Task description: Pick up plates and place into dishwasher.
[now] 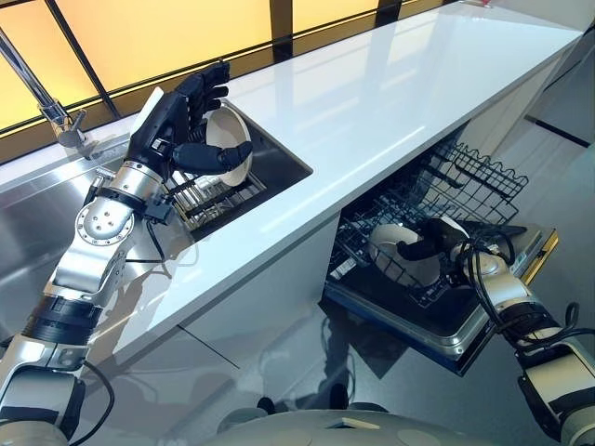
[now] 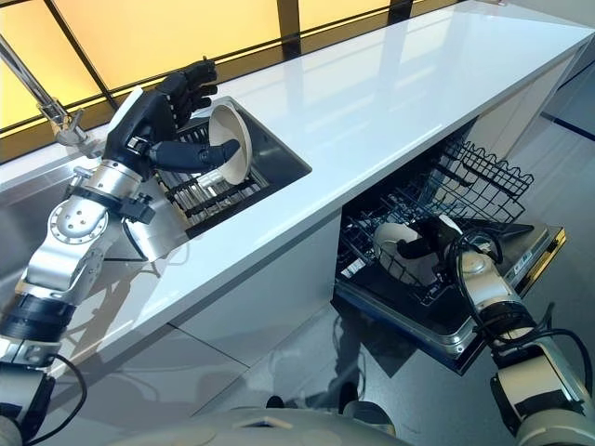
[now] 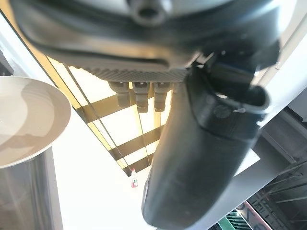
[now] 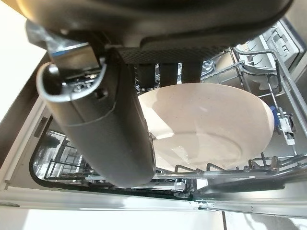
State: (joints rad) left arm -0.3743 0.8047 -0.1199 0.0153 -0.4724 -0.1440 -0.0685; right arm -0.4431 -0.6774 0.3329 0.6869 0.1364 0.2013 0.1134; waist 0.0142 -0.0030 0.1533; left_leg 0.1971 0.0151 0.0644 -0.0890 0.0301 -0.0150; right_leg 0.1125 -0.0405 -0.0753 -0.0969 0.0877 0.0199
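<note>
standing on edge in the dish rack (image 1: 209, 200) inside the sink (image 1: 288, 167), a cream plate (image 1: 231, 141) is seen beside the open left hand (image 1: 177, 116), at ten o'clock in the head view. a second cream plate (image 4: 211, 124) is seen tilted among the wires of the pulled-out dishwasher rack (image 1: 465, 181) at four o'clock, gripped by the right hand (image 1: 437, 243), whose thumb is laid over its face and fingers tucked behind. between the two, the white bench (image 1: 390, 84) is spread from seven to one o'clock. a tap (image 1: 42, 98) is seen at nine o'clock beside the sink.
</note>
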